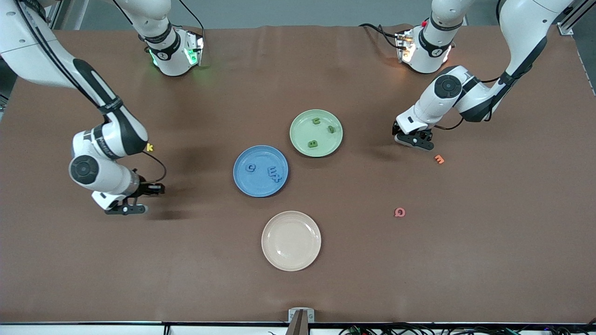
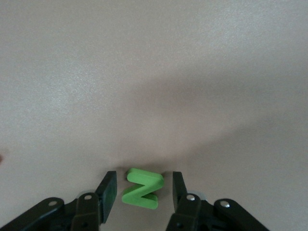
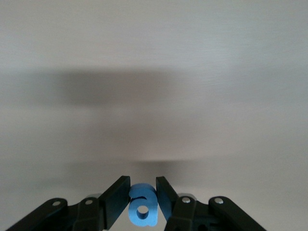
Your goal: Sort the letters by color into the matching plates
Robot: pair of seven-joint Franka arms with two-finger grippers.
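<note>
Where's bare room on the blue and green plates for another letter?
Blue plate: its edge nearest the cream plate is bare, while letters crowd its middle. Green plate: bare on the rim toward the right arm's end; three letters fill the rest.

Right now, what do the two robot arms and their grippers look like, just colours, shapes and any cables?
Both arms have glossy white rounded shells with black joint bands and round black joint caps. The left gripper and right gripper are black, each with two flat, angled fingers fixed by silver screws. Thin black cables loop beside each wrist. The right arm's base glows green, the left arm's orange-white.
</note>
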